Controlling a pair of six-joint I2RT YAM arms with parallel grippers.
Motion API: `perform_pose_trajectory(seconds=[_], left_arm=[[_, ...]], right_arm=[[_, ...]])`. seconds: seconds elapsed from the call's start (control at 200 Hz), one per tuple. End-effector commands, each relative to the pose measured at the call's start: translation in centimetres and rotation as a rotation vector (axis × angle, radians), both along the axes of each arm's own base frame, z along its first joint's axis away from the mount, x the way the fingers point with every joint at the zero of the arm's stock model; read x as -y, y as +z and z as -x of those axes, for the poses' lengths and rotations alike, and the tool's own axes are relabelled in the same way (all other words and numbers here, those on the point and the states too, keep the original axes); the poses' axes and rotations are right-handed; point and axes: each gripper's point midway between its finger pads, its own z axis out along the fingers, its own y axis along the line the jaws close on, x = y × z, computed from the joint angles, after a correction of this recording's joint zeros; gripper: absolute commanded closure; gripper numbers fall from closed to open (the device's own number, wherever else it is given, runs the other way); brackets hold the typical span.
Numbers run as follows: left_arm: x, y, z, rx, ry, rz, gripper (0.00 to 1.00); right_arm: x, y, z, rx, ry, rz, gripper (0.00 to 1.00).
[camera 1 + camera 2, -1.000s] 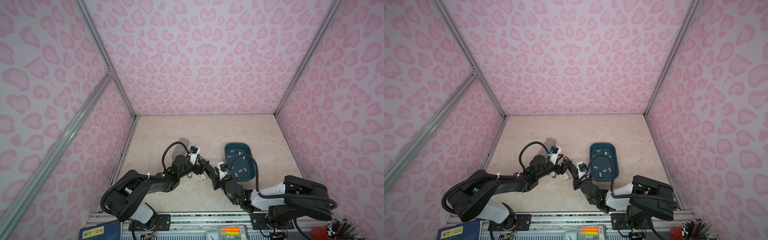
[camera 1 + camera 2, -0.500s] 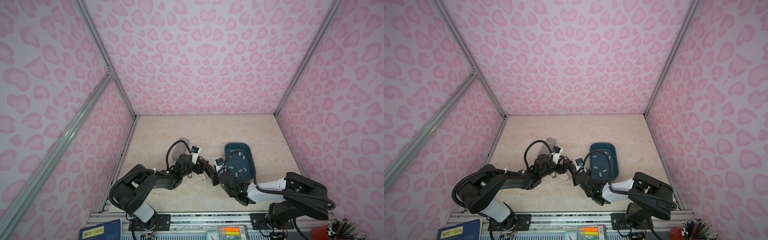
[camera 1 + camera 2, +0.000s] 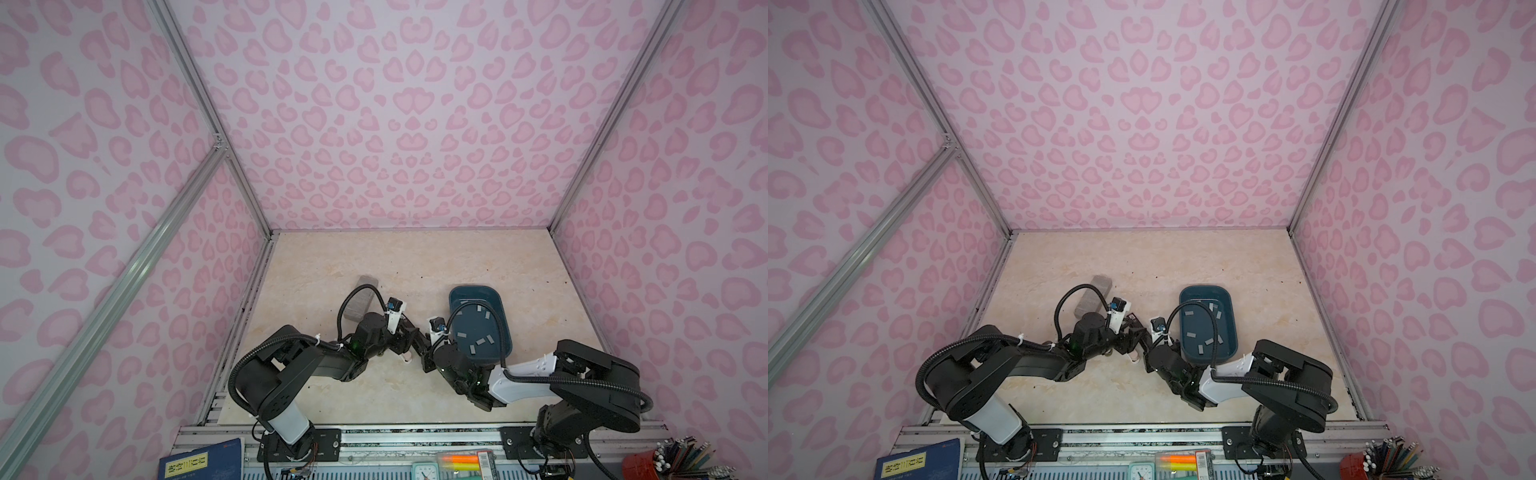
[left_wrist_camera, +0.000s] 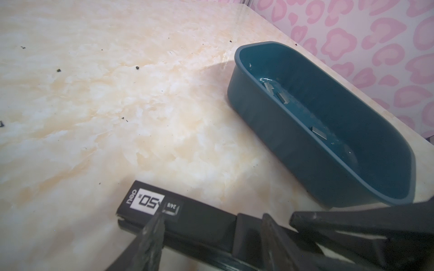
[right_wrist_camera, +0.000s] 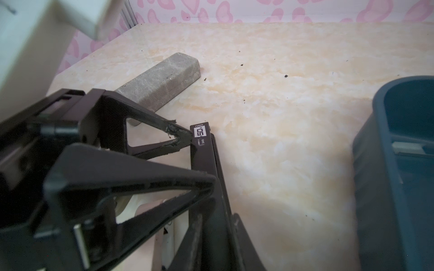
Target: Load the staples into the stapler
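My left jaws stand apart: the left gripper [image 5: 198,160] is down on the stapler [image 4: 199,218], with one fingertip on the white label [image 4: 146,201] at its front end and the other further back along its top. Nothing is clamped between them. My right gripper [image 5: 217,225] straddles the stapler's rear half, a finger on each side and the jaws narrow; I cannot tell whether they press on it. The stapler is black and lies flat on the counter [image 3: 415,266], near the middle and a little toward the front edge, with its labelled end pointing toward the back edge. Just to its right, not touching it, sits a dark teal tub [image 3: 473,289] with its long sides running front to back. The staples [image 3: 1188,314] all lie in that tub, short flat grey strips scattered singly over its floor at different angles, from the back end to the front. In both top views my right arm's black cable [image 3: 1215,336] arches over the tub and hides part of the floor. A grey speckled block [image 5: 162,86] lies flat on the counter left of the middle, beyond my left wrist and apart from the stapler.
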Motion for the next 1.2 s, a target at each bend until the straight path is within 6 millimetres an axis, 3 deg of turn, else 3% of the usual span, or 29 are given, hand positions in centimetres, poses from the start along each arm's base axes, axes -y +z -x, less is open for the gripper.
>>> perform_pose_trajectory(seconds=[0.0,0.35,0.525,0.63,0.725,0.795,0.97,1.025,1.07,1.135,1.195], left_arm=[[0.3,-0.3,0.3,-0.010,-0.012,0.005,0.35],[0.4,-1.0,0.4,-0.024,-0.007,0.008,0.36],[0.5,0.4,0.3,-0.003,-0.008,0.027,0.36],[0.1,3.3,0.1,0.047,0.011,0.051,0.33],[-1.2,7.0,-0.2,0.106,0.075,0.070,0.27],[-3.1,9.9,-0.6,0.148,0.171,0.076,0.23],[-10.5,16.8,-1.6,0.236,0.538,0.071,0.12],[-13.8,18.4,-1.9,0.256,0.710,0.063,0.01],[-16.0,19.4,-1.9,0.278,0.822,0.037,0.01],[-16.7,20.0,-1.9,0.303,0.842,-0.025,0.04],[-16.4,20.2,-1.8,0.334,0.787,-0.118,0.03]], right_arm=[[1.1,-2.8,0.8,-0.066,-0.002,0.069,0.79],[2.0,-4.6,1.1,-0.090,-0.022,0.072,0.81],[1.6,-3.2,0.9,-0.069,-0.016,0.043,0.81],[1.4,0.3,0.3,-0.029,-0.031,0.018,0.66],[2.2,3.8,-0.2,-0.011,-0.084,0.033,0.38],[3.4,6.4,-0.7,0.003,-0.148,0.031,0.23],[7.3,14.3,-2.0,0.062,-0.377,0.007,0.13],[7.4,16.2,-2.2,0.055,-0.383,-0.002,0.13],[6.4,17.8,-2.4,0.092,-0.324,-0.001,0.14],[4.6,19.5,-2.7,0.161,-0.198,0.021,0.17],[5.3,21.0,-3.7,0.229,-0.211,0.055,0.22]])
